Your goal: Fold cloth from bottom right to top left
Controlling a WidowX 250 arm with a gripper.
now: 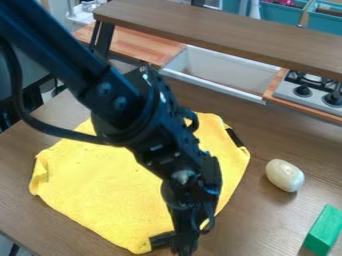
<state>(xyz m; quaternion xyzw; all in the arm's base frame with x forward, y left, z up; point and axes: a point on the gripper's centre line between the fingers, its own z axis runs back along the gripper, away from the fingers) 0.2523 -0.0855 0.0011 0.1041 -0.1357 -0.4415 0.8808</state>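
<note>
The yellow cloth (100,185) lies spread on the brown table, slightly rumpled, with a black patch (234,137) at its upper right edge. Down at the cloth's bottom corner hangs the black gripper (184,242), at the lower right side of the fabric. A dark piece (161,240) lies against that corner, just left of the gripper. The arm crosses over the cloth from the upper left and hides part of its middle and right side. Whether the gripper holds the corner cannot be made out.
A whitish rounded object (284,175) sits on the table (260,225) right of the cloth, and a green block (324,230) stands at the lower right. Behind are a white sink (217,67), a toy stove (310,90) and a raised brown shelf (220,30).
</note>
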